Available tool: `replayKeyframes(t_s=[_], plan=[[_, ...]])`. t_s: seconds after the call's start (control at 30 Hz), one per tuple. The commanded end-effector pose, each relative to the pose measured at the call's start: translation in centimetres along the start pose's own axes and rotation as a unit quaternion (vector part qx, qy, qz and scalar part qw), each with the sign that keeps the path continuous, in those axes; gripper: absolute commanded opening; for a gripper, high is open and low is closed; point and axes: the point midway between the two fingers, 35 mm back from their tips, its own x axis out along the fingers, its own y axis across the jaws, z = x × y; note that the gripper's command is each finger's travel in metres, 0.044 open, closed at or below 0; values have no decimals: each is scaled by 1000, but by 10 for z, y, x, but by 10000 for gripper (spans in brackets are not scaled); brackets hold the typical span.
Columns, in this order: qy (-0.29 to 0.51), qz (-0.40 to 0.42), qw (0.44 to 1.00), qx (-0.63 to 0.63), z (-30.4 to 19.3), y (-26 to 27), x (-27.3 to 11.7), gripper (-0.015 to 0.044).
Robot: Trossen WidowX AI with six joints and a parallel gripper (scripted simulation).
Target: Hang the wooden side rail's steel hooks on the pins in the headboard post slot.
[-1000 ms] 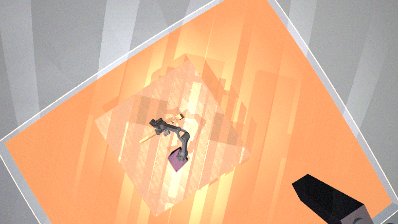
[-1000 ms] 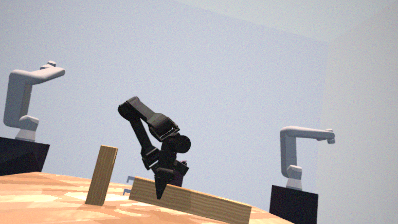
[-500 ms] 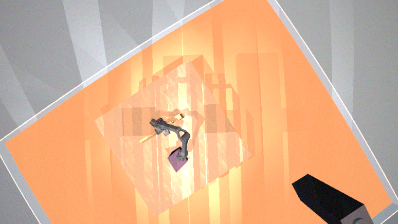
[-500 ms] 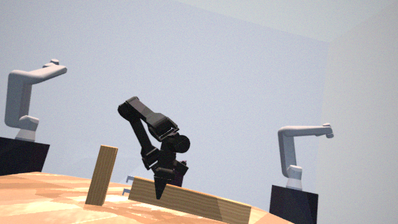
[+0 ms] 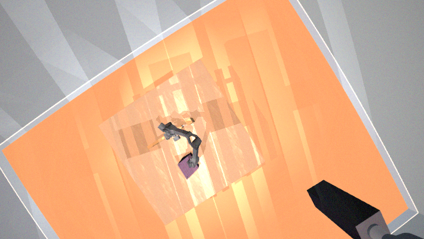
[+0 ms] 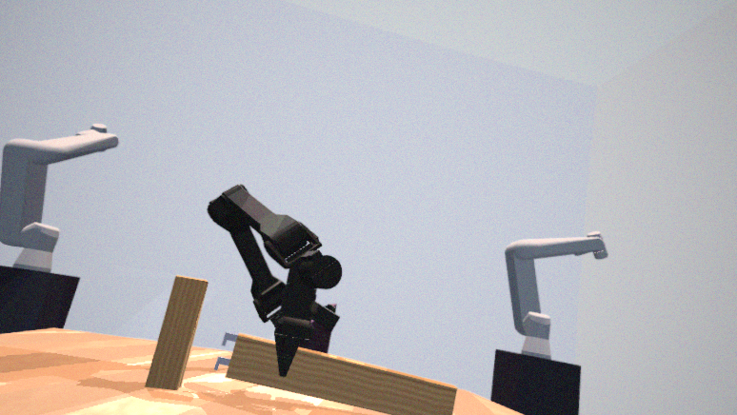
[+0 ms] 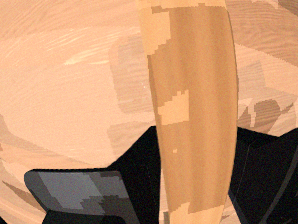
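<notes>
The wooden side rail (image 5: 154, 142) (image 6: 361, 379) (image 7: 200, 75) stands on its long edge. My gripper (image 6: 283, 369) (image 7: 178, 128) is shut across it, nearer the hook end; one finger shows on the near face in the exterior view, the other is hidden behind. Two grey steel hooks, an upper hook (image 6: 228, 338) and a lower hook (image 6: 221, 362), stick out of the rail's end towards the post. The headboard post (image 5: 189, 121) (image 6: 177, 332) stands upright, with a gap between it and the hooks. Its slot and pins are not visible. Whether the hook end is lifted cannot be told.
My arm's base stands by a purple block (image 5: 187, 168) on the wooden table (image 5: 237, 157). Two grey arms on dark pedestals, one at the left (image 6: 26, 185) and one at the right (image 6: 526, 288), stand in the background. Patchy light and shadow cover the table.
</notes>
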Motion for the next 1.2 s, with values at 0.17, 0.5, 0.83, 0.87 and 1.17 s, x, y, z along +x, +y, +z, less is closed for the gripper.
replayKeyframes(t_s=[0.17,0.5,0.83,0.87,1.17], plan=[[-4,-12,1000,5,-2,-5,-7,0],[-3,-12,1000,5,-3,-4,-7,0],[-3,-12,1000,5,-4,-3,-7,0],[-3,-12,1000,5,-4,-2,-6,0],[-3,-12,1000,5,-5,-2,-6,0]])
